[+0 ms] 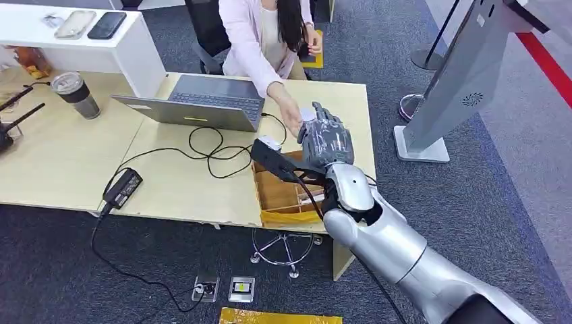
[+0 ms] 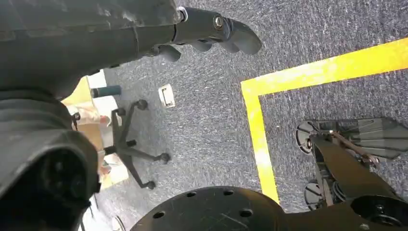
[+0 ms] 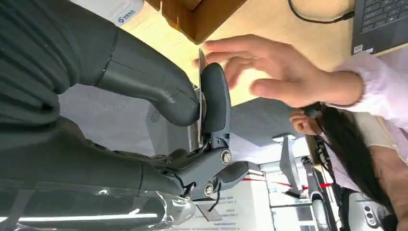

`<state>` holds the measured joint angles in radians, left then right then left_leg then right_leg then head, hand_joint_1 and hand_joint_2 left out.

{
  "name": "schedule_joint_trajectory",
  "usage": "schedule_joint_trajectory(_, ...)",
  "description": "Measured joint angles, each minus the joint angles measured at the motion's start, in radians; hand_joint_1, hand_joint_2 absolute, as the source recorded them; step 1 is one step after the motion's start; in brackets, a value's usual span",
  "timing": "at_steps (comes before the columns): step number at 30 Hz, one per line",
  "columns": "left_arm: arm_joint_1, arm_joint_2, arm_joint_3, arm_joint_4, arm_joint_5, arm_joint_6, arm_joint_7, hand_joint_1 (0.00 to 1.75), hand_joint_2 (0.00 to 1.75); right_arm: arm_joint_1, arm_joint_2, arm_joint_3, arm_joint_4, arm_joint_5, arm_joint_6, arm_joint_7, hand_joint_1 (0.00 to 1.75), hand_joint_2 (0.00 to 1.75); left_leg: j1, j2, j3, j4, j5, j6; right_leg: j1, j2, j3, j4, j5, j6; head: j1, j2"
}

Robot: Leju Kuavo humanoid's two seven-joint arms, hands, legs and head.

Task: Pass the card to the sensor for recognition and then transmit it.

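The card (image 3: 200, 91), seen edge-on as a thin strip whose long axis runs along the fingers, is pinched between thumb and finger of the right hand (image 1: 326, 140) above the table (image 1: 61, 169), just beside a person's open hand (image 3: 269, 72), while the left hand (image 2: 211, 29) hangs open, holding nothing.

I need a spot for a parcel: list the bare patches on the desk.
Free: the desk between the tumbler and the power adapter, and its corner right of the right hand. Crowded: cables around the laptop, the wooden box, the person's hand.
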<state>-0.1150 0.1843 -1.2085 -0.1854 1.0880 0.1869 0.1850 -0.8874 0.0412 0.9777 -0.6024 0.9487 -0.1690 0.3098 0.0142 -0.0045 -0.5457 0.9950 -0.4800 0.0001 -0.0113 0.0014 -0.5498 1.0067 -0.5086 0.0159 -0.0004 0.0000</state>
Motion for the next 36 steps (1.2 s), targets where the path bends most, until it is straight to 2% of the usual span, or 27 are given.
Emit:
schedule_joint_trajectory(17,-0.002,0.000,-0.042,0.000,-0.042,-0.017,0.003,0.00,0.00,0.002,0.000,-0.002,0.008,-0.001,0.003,-0.010,1.75,1.75,0.000,0.000,0.000,0.000,0.000,0.000,0.000,0.000,0.000,0.000,0.000,0.000,0.000,0.000)
schedule_joint_trajectory(18,-0.002,0.000,-0.043,0.000,-0.042,-0.018,0.003,0.00,0.00,0.002,0.000,-0.002,0.010,0.001,0.005,-0.010,0.00,1.75,0.000,0.000,0.000,0.000,0.000,0.000,0.000,0.000,0.000,0.000,0.000,0.000,0.000,0.000)
schedule_joint_trajectory(19,-0.002,0.000,-0.045,0.000,-0.042,-0.020,0.003,0.00,0.00,0.002,0.000,-0.002,0.012,0.003,0.007,-0.010,0.00,1.75,0.000,0.000,0.000,0.000,0.000,0.000,0.000,0.000,0.000,0.000,0.000,0.000,0.000,0.000)
schedule_joint_trajectory(20,-0.002,0.000,-0.047,0.000,-0.042,-0.020,0.003,0.00,0.00,0.002,0.001,-0.002,0.013,0.005,0.010,-0.011,0.00,0.00,0.000,0.000,0.000,0.000,0.000,0.000,0.000,0.000,0.000,0.000,0.000,0.000,0.000,0.000)
schedule_joint_trajectory(23,-0.002,0.000,-0.048,0.000,-0.042,-0.018,0.005,0.00,0.00,0.003,0.002,-0.002,0.013,-0.005,0.003,-0.023,0.00,0.00,0.000,0.000,0.000,0.000,0.000,0.000,0.000,0.000,0.000,0.000,0.000,0.000,0.000,0.000)
schedule_joint_trajectory(27,-0.002,0.000,-0.048,0.000,-0.042,-0.018,0.007,0.00,0.00,0.004,0.005,-0.002,0.020,-0.007,0.043,-0.025,0.00,0.00,0.000,0.000,0.000,0.000,0.000,0.000,0.000,0.000,0.000,0.000,0.000,0.000,0.000,0.000)
schedule_joint_trajectory(36,-0.002,0.000,-0.048,0.000,-0.039,-0.018,0.014,0.00,0.00,0.003,-0.011,-0.013,0.021,-0.047,-0.063,-0.032,0.00,0.00,0.000,0.000,0.000,0.000,0.000,0.000,0.000,0.000,0.000,0.000,0.000,0.000,0.000,0.000)
